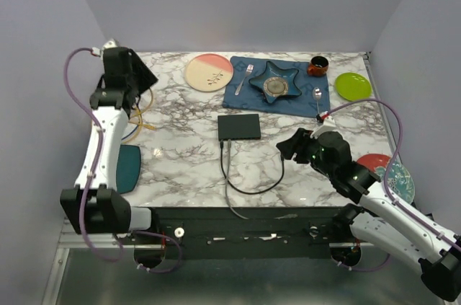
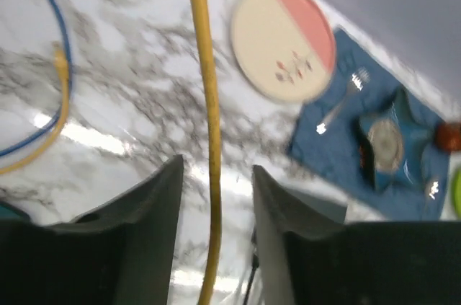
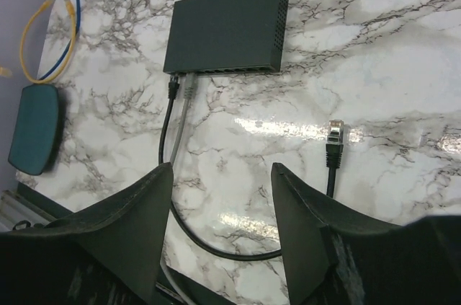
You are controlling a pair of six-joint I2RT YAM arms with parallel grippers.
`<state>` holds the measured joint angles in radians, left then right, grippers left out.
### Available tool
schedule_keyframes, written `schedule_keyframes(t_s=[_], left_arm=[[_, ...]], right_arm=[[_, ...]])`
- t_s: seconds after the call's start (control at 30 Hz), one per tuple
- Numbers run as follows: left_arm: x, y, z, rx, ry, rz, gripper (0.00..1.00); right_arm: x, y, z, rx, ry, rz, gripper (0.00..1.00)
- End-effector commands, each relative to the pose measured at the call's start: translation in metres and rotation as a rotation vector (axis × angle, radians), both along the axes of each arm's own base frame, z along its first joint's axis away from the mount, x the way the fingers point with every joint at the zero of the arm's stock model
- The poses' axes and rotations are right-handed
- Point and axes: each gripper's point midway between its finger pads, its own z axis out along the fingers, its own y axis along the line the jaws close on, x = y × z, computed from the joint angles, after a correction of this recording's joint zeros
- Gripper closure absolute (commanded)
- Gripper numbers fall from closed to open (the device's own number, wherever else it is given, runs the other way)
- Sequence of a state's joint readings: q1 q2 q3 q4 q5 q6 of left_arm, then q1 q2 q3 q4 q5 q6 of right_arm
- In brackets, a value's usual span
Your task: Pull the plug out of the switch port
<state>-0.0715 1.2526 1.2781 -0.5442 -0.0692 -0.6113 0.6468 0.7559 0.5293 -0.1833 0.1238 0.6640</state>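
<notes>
The flat matte-black rectangular switch (image 3: 229,25) is laid on the white marble table (image 3: 374,67), a black plug (image 3: 173,89) seated at its edge. The right gripper (image 3: 222,169) is held released; the left gripper (image 2: 216,166) is spread around a yellow cable (image 2: 205,67).

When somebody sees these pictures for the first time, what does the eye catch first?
The black switch lies in the middle of the marble table, with a black plug and a grey plug in its near edge. A loose plug lies just ahead of the open right gripper. At the far left, a yellow cable runs between the fingers of the open left gripper.
</notes>
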Motion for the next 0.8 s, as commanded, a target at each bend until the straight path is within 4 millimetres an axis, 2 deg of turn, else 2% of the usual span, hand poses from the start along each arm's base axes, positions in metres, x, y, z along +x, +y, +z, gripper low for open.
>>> schedule_keyframes(t_s=[0.0, 0.03, 0.07, 0.1, 0.13, 0.2, 0.23, 0.27, 0.33, 0.37, 0.4, 0.43, 0.47, 0.53, 0.57, 0.6, 0.63, 0.67, 0.7, 0.77], left_arm=[[0.043, 0.083, -0.006, -0.051, 0.103, 0.222, 0.06], [0.05, 0.091, -0.013, -0.047, 0.131, 0.248, 0.01], [0.064, 0.096, -0.018, -0.054, 0.148, 0.268, 0.01], [0.067, 0.097, -0.023, -0.055, 0.162, 0.274, 0.01], [0.073, 0.09, -0.02, -0.061, 0.142, 0.259, 0.01], [0.069, 0.077, -0.021, -0.046, 0.124, 0.239, 0.01], [0.07, 0.06, -0.016, -0.029, 0.09, 0.203, 0.01], [0.059, 0.051, -0.02, -0.017, 0.086, 0.191, 0.01], [0.056, 0.035, -0.018, -0.025, 0.03, 0.153, 0.01], [0.04, 0.002, -0.033, -0.03, 0.039, 0.068, 0.01], [0.034, -0.016, -0.038, -0.049, 0.027, 0.008, 0.01], [0.034, -0.037, -0.034, -0.076, -0.029, -0.057, 0.01], [0.018, -0.062, -0.058, -0.095, 0.001, -0.132, 0.01], [0.01, -0.095, -0.069, -0.144, -0.02, -0.234, 0.01], [0.007, -0.102, -0.086, -0.145, 0.015, -0.251, 0.01], [0.001, -0.114, -0.101, -0.14, 0.05, -0.283, 0.05], [-0.001, -0.12, -0.11, -0.142, 0.078, -0.299, 0.08], [-0.001, -0.125, -0.128, -0.141, 0.127, -0.312, 0.11], [-0.001, -0.128, -0.136, -0.14, 0.148, -0.32, 0.16], [-0.003, -0.135, -0.158, -0.133, 0.208, -0.331, 0.17]], right_arm=[[-0.003, -0.005, -0.002, -0.034, -0.02, 0.009, 0.35], [-0.003, -0.005, -0.001, -0.038, -0.024, 0.011, 0.35], [-0.002, -0.005, 0.0, -0.04, -0.027, 0.014, 0.35], [-0.001, -0.005, 0.002, -0.048, -0.036, 0.018, 0.35], [-0.001, -0.004, 0.002, -0.053, -0.036, 0.024, 0.35], [0.002, -0.003, 0.0, -0.07, -0.036, 0.027, 0.35], [0.004, -0.003, 0.001, -0.075, -0.039, 0.025, 0.35], [0.007, -0.001, 0.002, -0.072, -0.048, 0.026, 0.35], [0.01, 0.006, -0.005, -0.081, -0.027, 0.047, 0.35], [0.012, 0.01, -0.006, -0.073, -0.024, 0.054, 0.35], [0.013, 0.014, -0.015, -0.072, 0.005, 0.06, 0.36], [0.012, 0.02, -0.018, -0.059, 0.019, 0.084, 0.36], [0.014, 0.025, -0.018, -0.041, 0.018, 0.092, 0.37], [0.013, 0.034, -0.029, -0.017, 0.054, 0.121, 0.39], [0.016, 0.039, -0.027, 0.007, 0.043, 0.125, 0.39], [0.014, 0.045, -0.031, 0.026, 0.069, 0.141, 0.39], [0.012, 0.05, -0.039, 0.029, 0.1, 0.162, 0.4], [0.013, 0.054, -0.041, 0.043, 0.105, 0.173, 0.4], [0.014, 0.058, -0.042, 0.061, 0.119, 0.177, 0.4], [0.015, 0.07, -0.05, 0.092, 0.148, 0.207, 0.41]])
